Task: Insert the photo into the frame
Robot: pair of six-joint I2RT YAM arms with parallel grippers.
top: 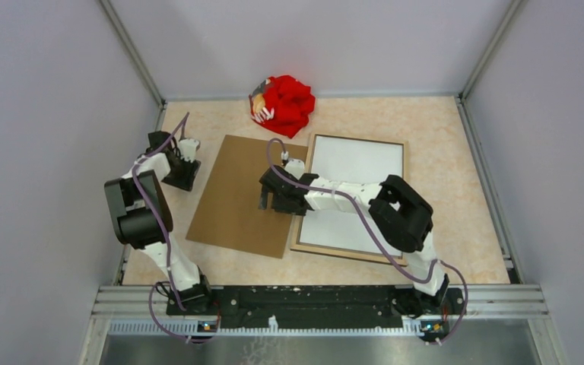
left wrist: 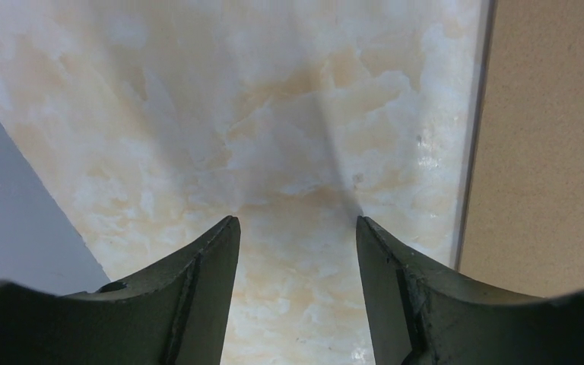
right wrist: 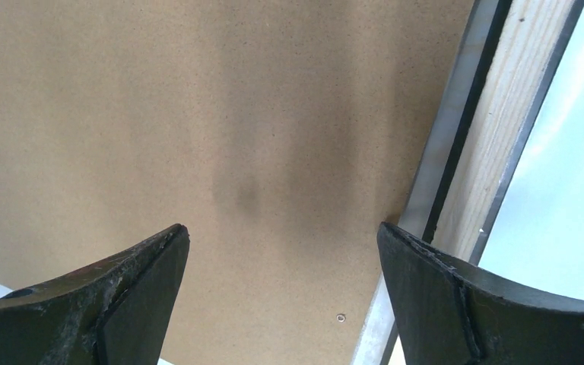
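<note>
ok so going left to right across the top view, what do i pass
left gripper → photo, brown back up → frame, wood side up

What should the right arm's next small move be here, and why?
Probably lower the right gripper onto the edge of the photo nearest the frame and close. Its jaws stand open just above that edge, holding nothing. The photo lies board-side up beside the frame, not in it. The left gripper is open over the table.
</note>
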